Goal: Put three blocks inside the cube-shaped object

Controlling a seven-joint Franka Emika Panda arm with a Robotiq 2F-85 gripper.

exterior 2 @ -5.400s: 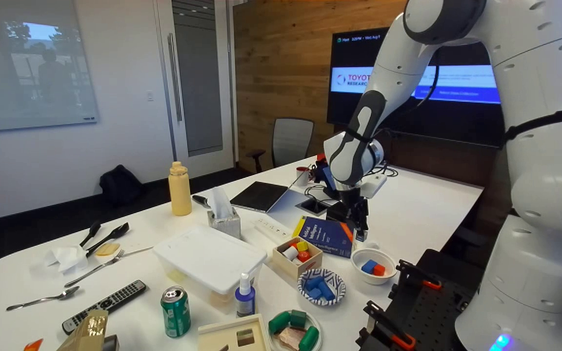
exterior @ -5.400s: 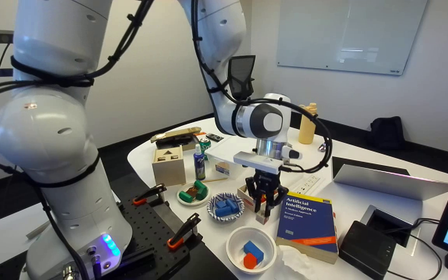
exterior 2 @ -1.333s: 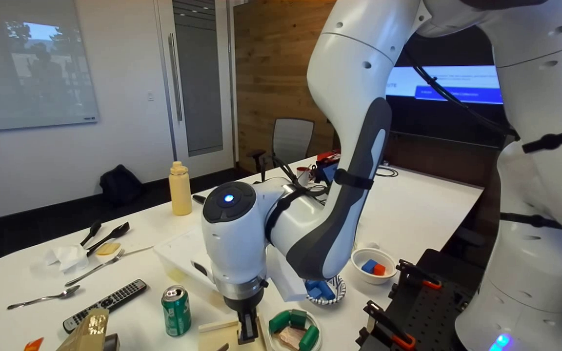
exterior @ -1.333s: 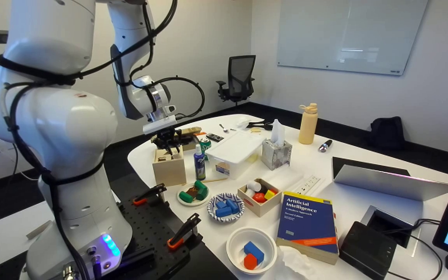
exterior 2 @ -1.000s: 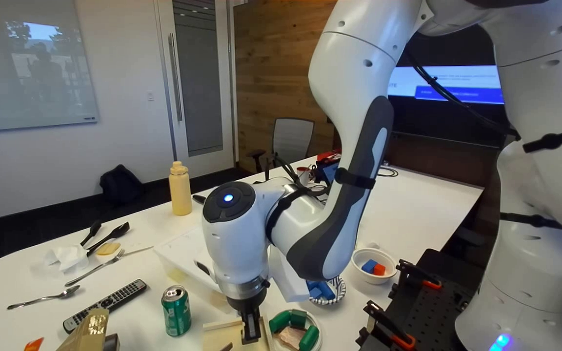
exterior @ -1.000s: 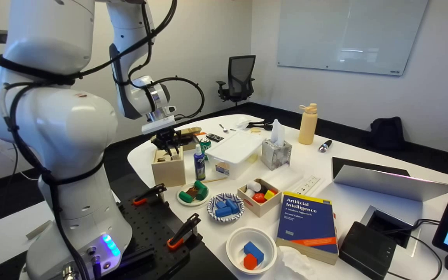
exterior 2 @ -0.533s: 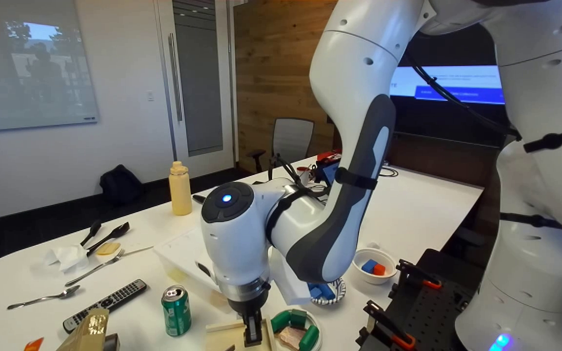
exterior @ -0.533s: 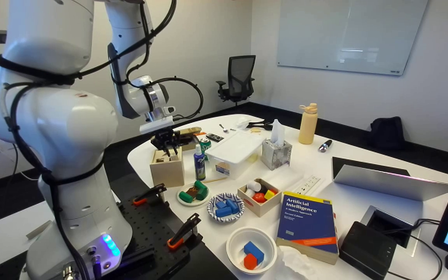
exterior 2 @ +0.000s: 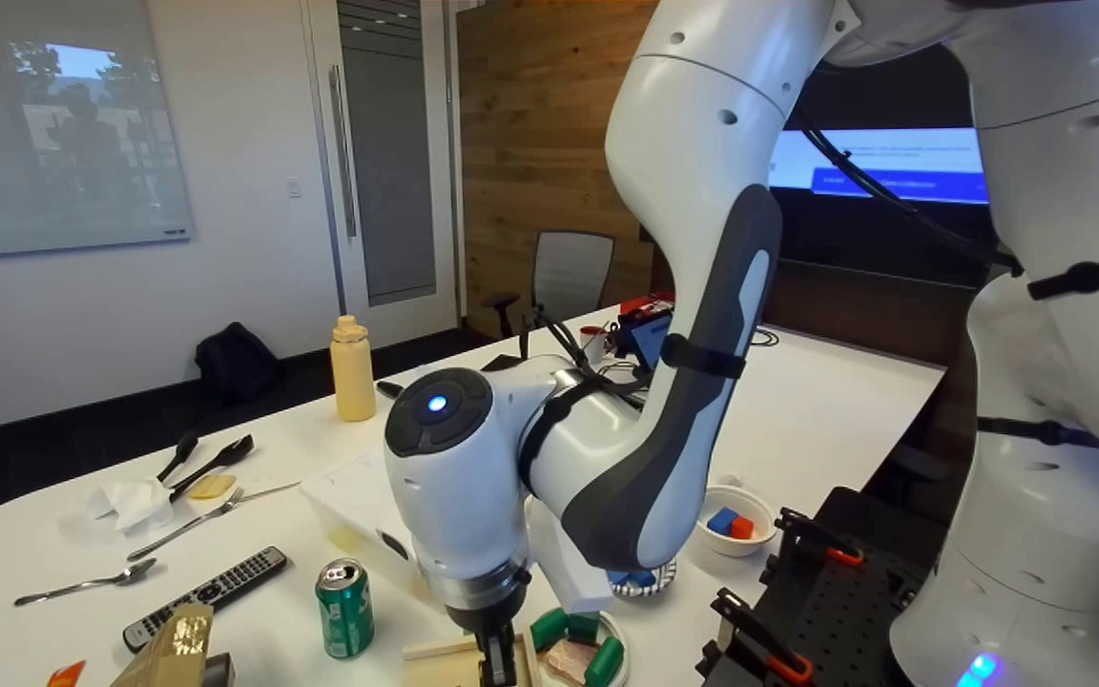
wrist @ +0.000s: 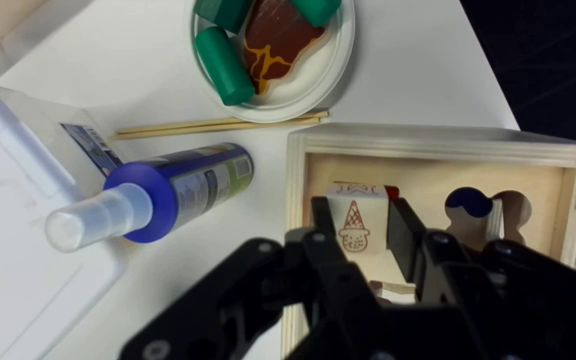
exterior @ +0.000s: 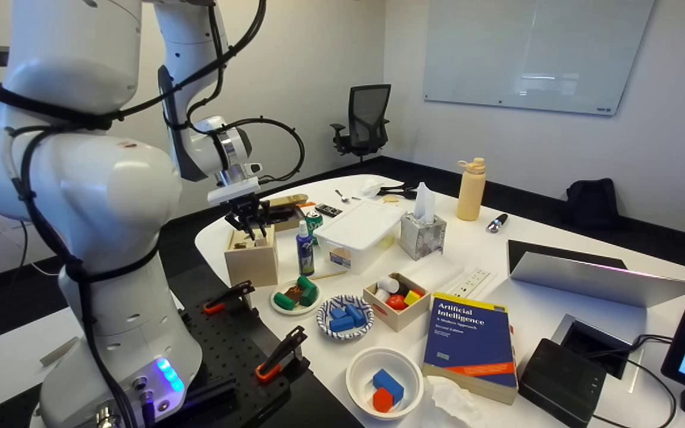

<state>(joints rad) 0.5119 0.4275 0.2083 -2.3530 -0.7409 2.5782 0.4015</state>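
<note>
The arm [exterior 2: 693, 286] stands at the table's [exterior 2: 826, 410] edge and bends out toward the rounded corner, its upper part cut off by the frame in both exterior views. Its forearm slopes steeply to a folded wrist, and below this the gripper [wrist: 360, 220] points down, slightly tilted, over the wooden cube box [wrist: 443, 154], which stands just inside that rounded corner. In the wrist view the fingers [wrist: 405, 237] pinch a white block [wrist: 355, 227] printed with an ice-cream cone, above the recessed lid and beside its cut-out holes; whether block and lid touch I cannot tell. Along the edge by the robot's mount, a blue block [exterior: 387, 382] and a red block [exterior: 382, 400] lie in a white bowl [exterior: 366, 370], with more blue blocks [exterior: 342, 324] in a patterned bowl [exterior: 345, 336].
</note>
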